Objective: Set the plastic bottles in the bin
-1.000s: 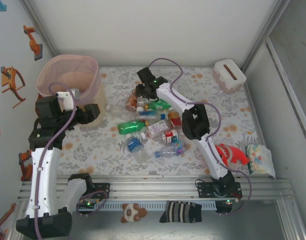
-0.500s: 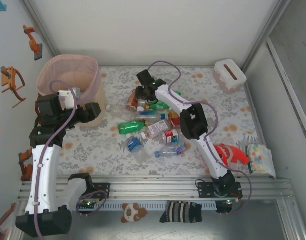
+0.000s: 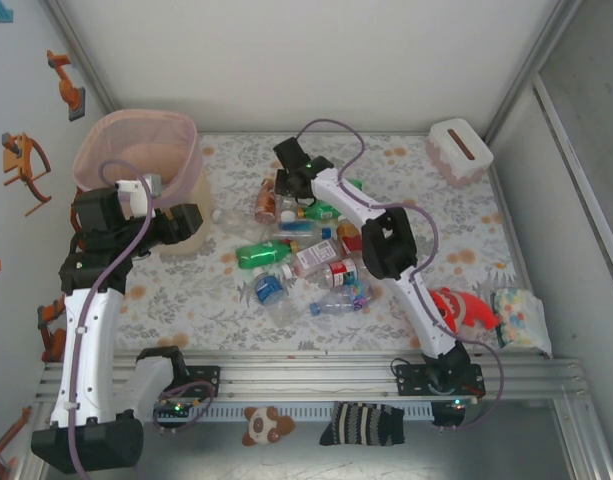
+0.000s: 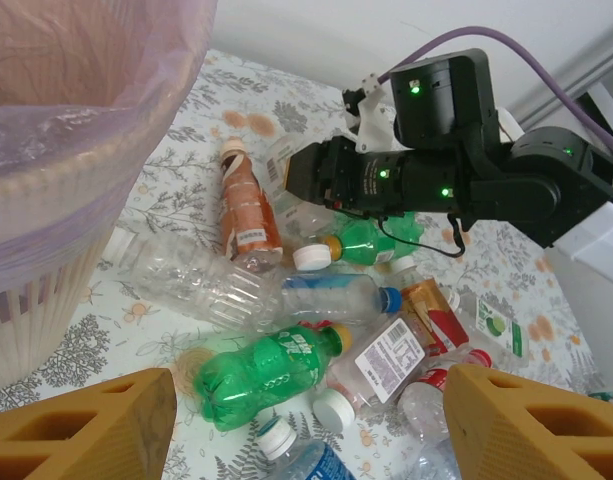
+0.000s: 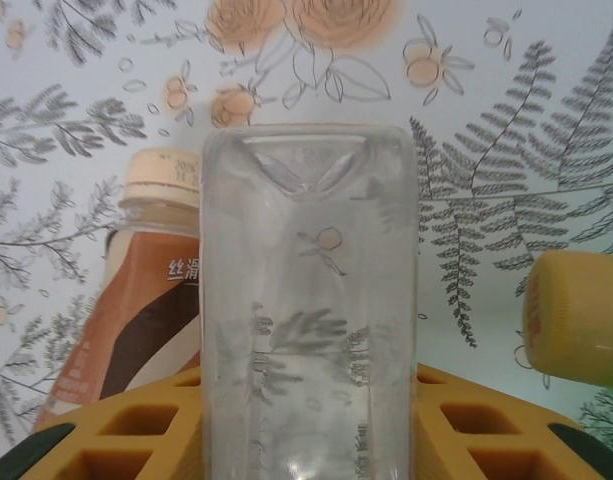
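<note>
The right gripper (image 5: 308, 425) has closed on a clear bottle (image 5: 308, 300); the left gripper (image 4: 306, 420) gapes beside the bin (image 4: 46, 190); the bottle heap (image 3: 306, 255) awaits.

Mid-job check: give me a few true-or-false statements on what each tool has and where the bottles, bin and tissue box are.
1. A clear bottle sits between the right tool's fingers. True.
2. The left tool holds a green bottle. False: its fingers stand apart with nothing between them, and that bottle lies on the table.
3. The brown bottle is in the bin. False: it lies on the table by the right tool.
4. The bin stands at the far left, by the left arm. True.
5. The tissue box is next to the bin. False: it is in the far right corner.
</note>
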You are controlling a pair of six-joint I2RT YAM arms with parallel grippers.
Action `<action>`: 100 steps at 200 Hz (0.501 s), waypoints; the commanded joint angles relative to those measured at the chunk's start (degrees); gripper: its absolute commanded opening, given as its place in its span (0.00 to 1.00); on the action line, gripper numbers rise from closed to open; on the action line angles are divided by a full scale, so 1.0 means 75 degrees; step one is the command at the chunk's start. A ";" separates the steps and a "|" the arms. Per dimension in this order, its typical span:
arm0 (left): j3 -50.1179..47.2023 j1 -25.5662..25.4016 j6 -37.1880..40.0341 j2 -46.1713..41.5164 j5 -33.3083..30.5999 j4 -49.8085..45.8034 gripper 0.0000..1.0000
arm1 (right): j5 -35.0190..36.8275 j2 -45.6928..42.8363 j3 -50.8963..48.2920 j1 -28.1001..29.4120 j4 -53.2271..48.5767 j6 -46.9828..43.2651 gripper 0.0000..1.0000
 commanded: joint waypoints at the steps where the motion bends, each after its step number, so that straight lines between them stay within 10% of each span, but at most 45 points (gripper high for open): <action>1: 0.0028 -0.0083 -0.0232 -0.0169 0.0210 0.0265 0.70 | 0.0440 -0.1014 0.0019 0.0013 0.0278 -0.0149 0.40; 100: -0.0225 -0.0910 -0.1237 -0.0499 0.0500 0.1945 0.69 | -0.0363 -0.4470 -0.2986 0.0008 0.1798 -0.1515 0.34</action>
